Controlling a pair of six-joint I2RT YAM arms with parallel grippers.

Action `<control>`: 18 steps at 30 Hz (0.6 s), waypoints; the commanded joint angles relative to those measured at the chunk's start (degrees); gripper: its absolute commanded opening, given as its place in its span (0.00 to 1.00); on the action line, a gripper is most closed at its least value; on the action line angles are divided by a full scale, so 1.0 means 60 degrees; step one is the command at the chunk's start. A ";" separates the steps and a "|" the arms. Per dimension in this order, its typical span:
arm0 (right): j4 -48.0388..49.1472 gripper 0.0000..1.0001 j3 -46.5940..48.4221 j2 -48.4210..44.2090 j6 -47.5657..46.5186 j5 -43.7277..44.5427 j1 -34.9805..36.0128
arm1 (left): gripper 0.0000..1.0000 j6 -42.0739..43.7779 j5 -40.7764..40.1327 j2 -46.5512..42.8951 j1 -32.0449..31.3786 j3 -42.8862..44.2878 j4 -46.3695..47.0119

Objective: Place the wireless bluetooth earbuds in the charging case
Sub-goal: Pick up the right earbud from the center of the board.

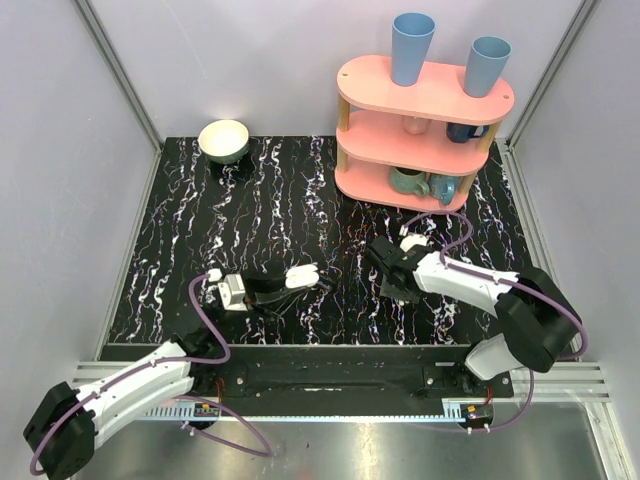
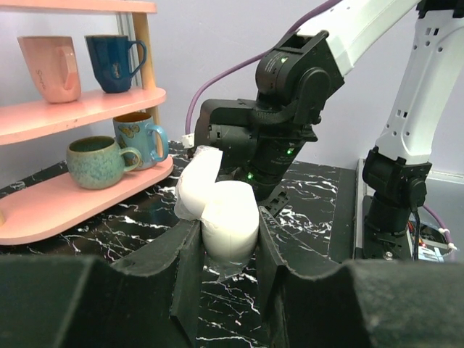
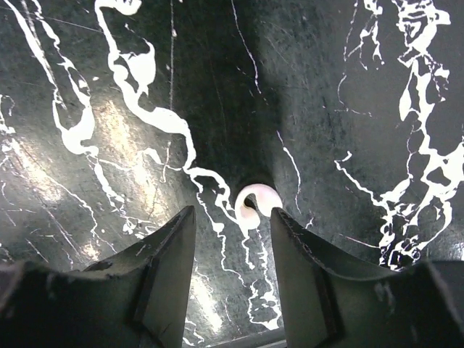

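The charging case (image 2: 230,221), a smooth white oval with its lid tipped open to the left, is held up above the marble between my left gripper's (image 2: 225,243) fingers, which are shut on it. In the top view the case (image 1: 304,274) lies left of the table's centre, with the left gripper (image 1: 280,280) around it. My right gripper (image 3: 232,214) points down at the table, open, with nothing between its fingers. One small white earbud (image 3: 258,202) lies on the marble just beyond its right fingertip. In the top view the right gripper (image 1: 386,264) hides that earbud.
A pink three-tier shelf (image 1: 424,100) with mugs stands at the back right, with two blue cups (image 1: 411,46) on top. A pale bowl (image 1: 224,140) sits at the back left. The right arm's wrist (image 2: 279,130) is close behind the case.
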 commanded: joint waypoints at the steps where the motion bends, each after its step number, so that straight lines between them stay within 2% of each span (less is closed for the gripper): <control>1: -0.0246 0.52 -0.0146 -0.0290 0.0677 0.0200 0.0080 | 0.00 0.0092 -0.0073 0.0313 -0.0018 0.0074 0.0694; 9: -0.0699 0.50 -0.0980 -0.0523 0.1337 0.0214 0.0066 | 0.00 -0.0011 -0.0073 0.0402 -0.0018 0.0016 0.0812; 15: -0.1300 0.43 -0.1376 -0.1607 0.2083 0.0390 0.0080 | 0.00 0.0033 -0.0146 0.0387 -0.0018 -0.0043 0.0768; 18: -0.1665 0.34 -0.1392 -0.1812 0.2391 0.0448 0.0080 | 0.00 -0.0011 -0.0087 0.0416 -0.0018 -0.0014 0.0812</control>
